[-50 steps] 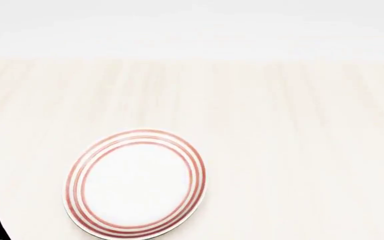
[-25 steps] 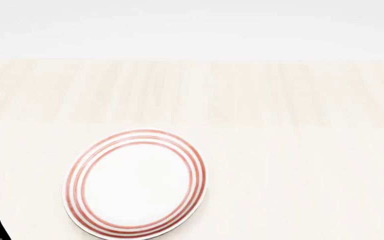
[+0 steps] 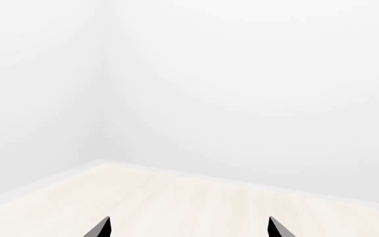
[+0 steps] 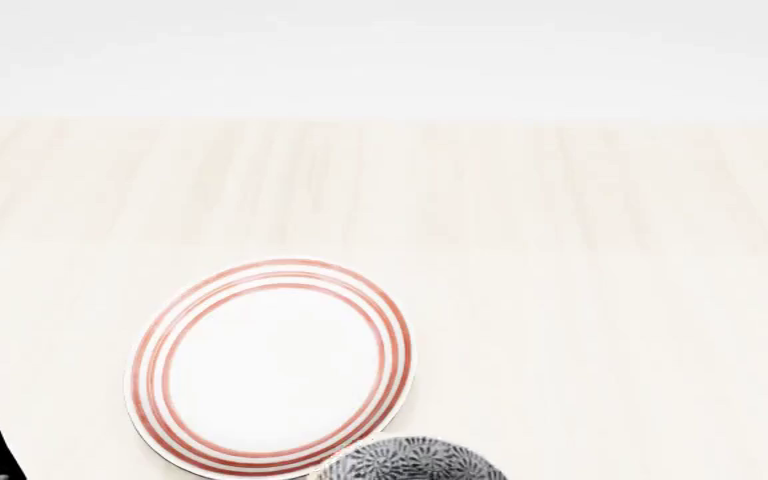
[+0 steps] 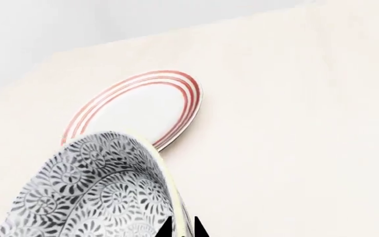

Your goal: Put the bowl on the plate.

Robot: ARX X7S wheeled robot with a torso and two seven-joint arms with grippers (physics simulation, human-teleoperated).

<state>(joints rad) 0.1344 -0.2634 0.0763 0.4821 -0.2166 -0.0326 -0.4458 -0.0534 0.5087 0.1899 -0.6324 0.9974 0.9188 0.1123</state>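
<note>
**Bowl in my right pincer, short of the plate**

My right pincer pinches the rim of the bowl, one fingertip either side of the pale edge. The bowl sits tilted beside the plate, at its near edge, not yet over the middle. My left pincer is spread wide and holds nothing, facing the wall.

The risk, I judge, is the thin rim grip: glazed ceramic is slick, and a deep, heavy bowl could swing or slip out. Released this tilted, it may land on the plate's raised rim, rock, or shove the shallow plate across the smooth pale wood surface. The bowl's grey floral pattern covers inside and out; the plate is white, red-ringed.
</note>
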